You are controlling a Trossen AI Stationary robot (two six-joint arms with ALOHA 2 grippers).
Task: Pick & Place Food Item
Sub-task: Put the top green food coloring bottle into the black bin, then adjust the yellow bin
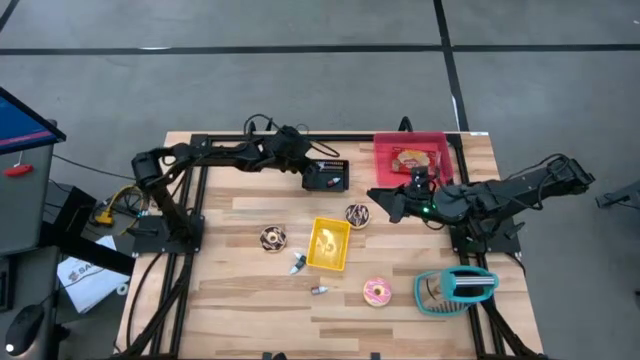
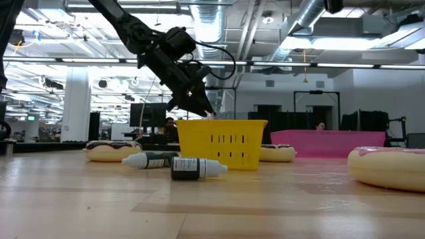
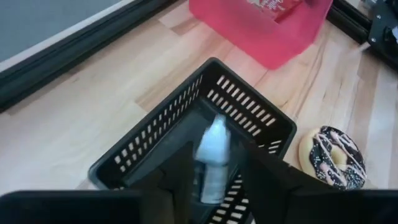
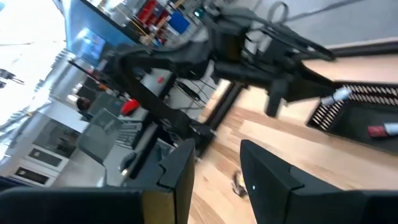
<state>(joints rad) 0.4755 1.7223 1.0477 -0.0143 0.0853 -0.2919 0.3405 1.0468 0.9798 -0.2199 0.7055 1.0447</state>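
The left gripper [image 3: 214, 177] hangs over a black slotted basket [image 3: 249, 106], its fingers [image 3: 177, 180] spread either side of a small white bottle [image 3: 214, 152]. Beside the basket lies a chocolate-iced doughnut [image 3: 333, 158]; beyond the basket stands a pink bin [image 3: 267, 34].

I can read no words, brand or number anywhere. The red packet [image 1: 411, 159] in the pink bin [image 1: 383, 170] shows print too small for me, and the small bottles' labels are blurred.
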